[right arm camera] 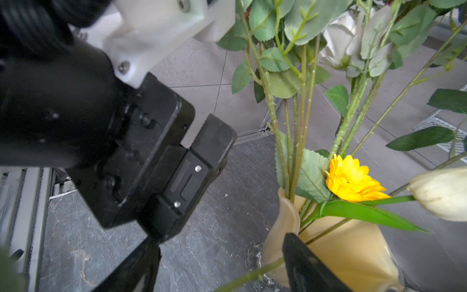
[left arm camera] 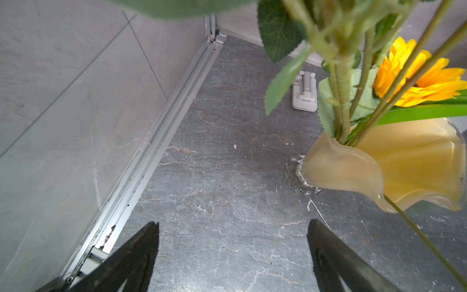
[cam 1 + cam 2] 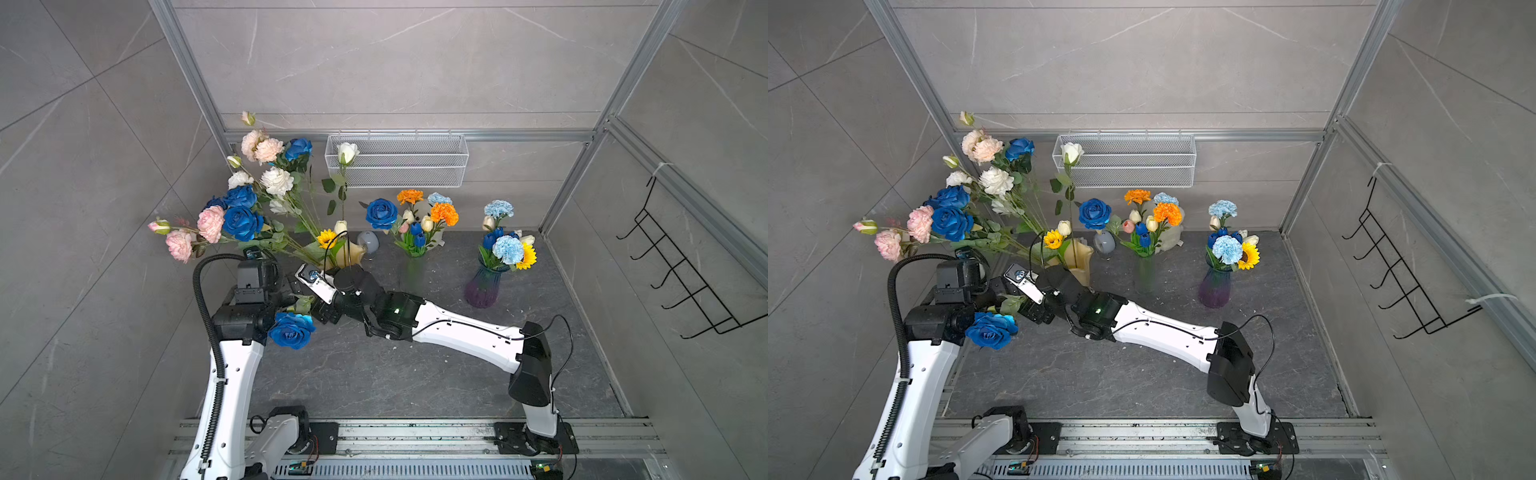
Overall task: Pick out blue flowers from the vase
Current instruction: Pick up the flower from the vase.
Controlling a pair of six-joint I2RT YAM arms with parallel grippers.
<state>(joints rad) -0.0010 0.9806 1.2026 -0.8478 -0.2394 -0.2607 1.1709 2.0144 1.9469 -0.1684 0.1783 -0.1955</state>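
The left jaws stand wide apart over the bare dark surface (image 2: 227,164) with nothing between them. The cream vase (image 2: 417,164) is just beside them. The right jaws are apart too, high at the near side of that vase. A thin green stem (image 1: 252,275) crosses the gap between them and meets one finger (image 1: 303,265), and the wide gap shows it is not pinched.

In both top views a deep blue rose (image 3: 291,330) leans well out of the bunch. Its head is against the left arm (image 3: 237,374) and near the right jaws.

Three more blue roses (image 3: 242,222) are up among the pink and white blooms in the cream vase, above a sunflower (image 1: 353,182). Another blue rose (image 3: 381,213) rises from a small grey vase (image 3: 368,241). Farther right, small blue tulips (image 3: 417,232) stand in a clear vase. Pale blue carnations (image 3: 508,249) fill a purple vase (image 3: 484,286).
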